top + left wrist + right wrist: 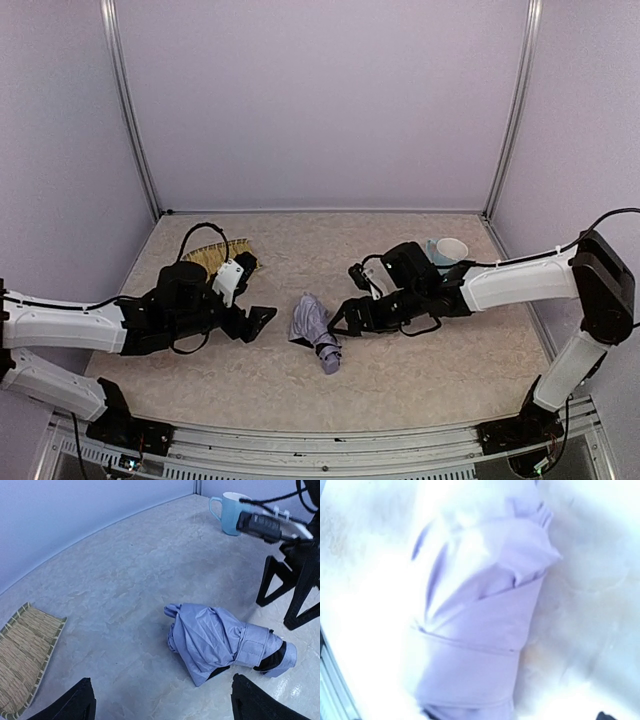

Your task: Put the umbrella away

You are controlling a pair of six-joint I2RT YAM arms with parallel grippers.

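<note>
The umbrella [314,330] lies folded and strapped on the table's middle, pale lavender with black showing at one end. In the left wrist view the umbrella [220,640] sits just ahead and to the right of my left gripper [162,707], which is open and empty. My left gripper [258,322] is in the air to the umbrella's left. On the umbrella's right, my right gripper [343,318] stands open, its two black fingers [272,580] spread apart and holding nothing. The right wrist view is washed out and filled by the umbrella [480,630]; that gripper's own fingers hardly show.
A pale blue mug [448,250] stands at the back right, behind the right arm; the mug [230,512] also shows in the left wrist view. A woven bamboo mat [222,255] lies at the back left, behind the left arm.
</note>
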